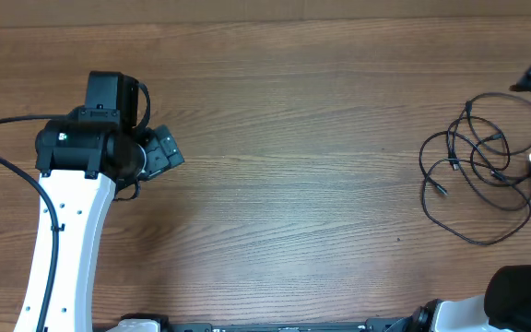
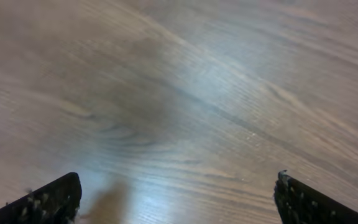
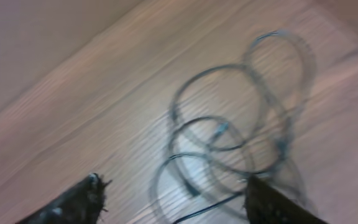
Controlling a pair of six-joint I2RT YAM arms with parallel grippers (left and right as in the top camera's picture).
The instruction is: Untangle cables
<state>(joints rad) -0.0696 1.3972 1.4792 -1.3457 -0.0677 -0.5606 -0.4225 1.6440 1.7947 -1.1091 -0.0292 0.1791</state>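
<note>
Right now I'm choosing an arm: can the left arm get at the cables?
Probably not. The left pincer sits open at the far left of the table; the cables lie at its far right. Nothing lies between, but the span looks too long.

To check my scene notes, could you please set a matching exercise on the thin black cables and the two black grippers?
Things:
1. thin black cables
2. black two-finger left gripper
3. black two-finger right gripper

States:
A. jaws wide over bare brown wooden table
B. loose tangled loops at the table's right side
C. jaws apart above the cable loops

Pairs: 1-B; 2-A; 3-C
</note>
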